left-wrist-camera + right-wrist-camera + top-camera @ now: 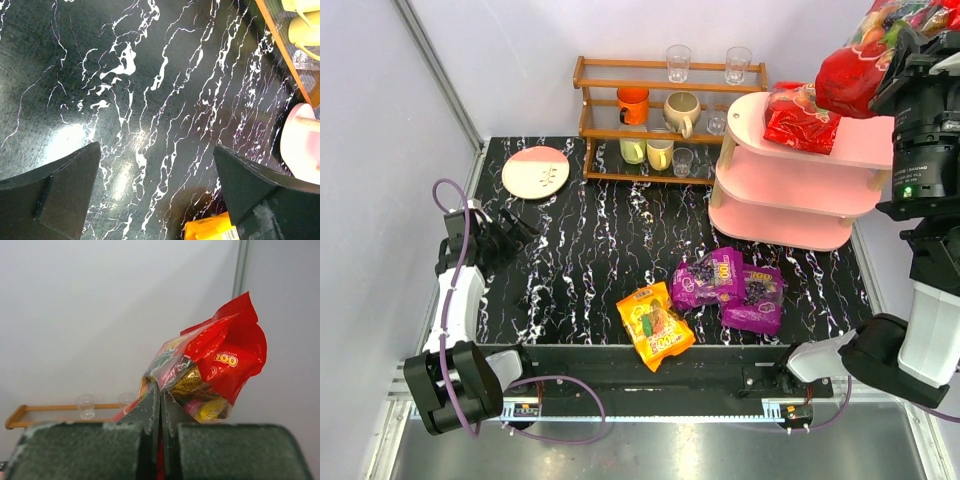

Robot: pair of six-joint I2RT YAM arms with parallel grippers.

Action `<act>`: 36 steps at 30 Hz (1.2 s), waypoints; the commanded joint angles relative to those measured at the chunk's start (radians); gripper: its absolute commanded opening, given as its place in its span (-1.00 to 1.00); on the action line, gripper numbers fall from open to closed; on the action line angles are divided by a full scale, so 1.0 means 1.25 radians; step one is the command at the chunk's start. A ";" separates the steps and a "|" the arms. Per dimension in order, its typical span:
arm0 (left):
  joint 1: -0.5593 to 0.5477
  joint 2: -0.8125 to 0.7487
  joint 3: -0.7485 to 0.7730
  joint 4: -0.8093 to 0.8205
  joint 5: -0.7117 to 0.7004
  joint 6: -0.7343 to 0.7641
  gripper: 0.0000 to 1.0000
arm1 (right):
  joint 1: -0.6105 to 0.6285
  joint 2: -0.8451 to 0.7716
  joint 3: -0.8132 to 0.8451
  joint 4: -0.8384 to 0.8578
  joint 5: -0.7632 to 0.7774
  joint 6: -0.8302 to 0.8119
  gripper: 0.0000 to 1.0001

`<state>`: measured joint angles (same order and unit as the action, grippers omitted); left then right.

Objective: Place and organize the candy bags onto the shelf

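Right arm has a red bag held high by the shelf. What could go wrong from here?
1. The right gripper pinches only an edge of the held red bag; it might slip.
2. The other red bag lies at the rim of the shelf top; a careless set-down could nudge it off.

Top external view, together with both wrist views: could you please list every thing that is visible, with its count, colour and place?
red candy bags: 2, red; one on the shelf's top board, one held in the air near the shelf.
purple candy bags: 2, purple; and, side by side on the table before the shelf.
orange candy bag: 1, orange; table, near front edge.
shelf: 1, pink; back right.
rack: 1, brown wood; back, left of the shelf.
mugs: 4, orange, cream, two yellow-green; on the rack.
glasses: 4, clear; on the rack.
plate: 1, pink and white; back left.
table: 1, black, white veins.
left hand: 1, dark; open, empty, over the table.
right hand: 1, dark; shut on one red candy bag.
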<state>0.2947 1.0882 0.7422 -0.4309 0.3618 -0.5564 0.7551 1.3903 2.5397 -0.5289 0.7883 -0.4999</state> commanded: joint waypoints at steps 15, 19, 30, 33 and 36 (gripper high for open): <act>0.006 0.018 -0.008 0.047 0.037 -0.015 0.98 | -0.328 0.125 -0.060 0.047 -0.154 0.068 -1.00; 0.005 0.018 -0.010 0.046 0.036 -0.014 0.98 | -0.448 0.165 0.010 -0.020 -0.266 0.181 -1.00; 0.007 0.029 -0.006 0.046 0.037 -0.013 0.98 | -0.822 0.119 -0.057 -0.069 -0.744 0.547 -1.00; 0.006 0.029 -0.002 0.042 0.027 -0.010 0.98 | -0.914 0.111 -0.087 -0.071 -0.862 0.620 -1.00; 0.006 0.029 0.000 0.043 0.024 -0.009 0.98 | -0.996 0.121 -0.121 -0.070 -0.994 0.688 -1.00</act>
<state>0.2955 1.1233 0.7288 -0.4156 0.3874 -0.5690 -0.3923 1.5837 2.4027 -0.7467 -0.1497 0.1829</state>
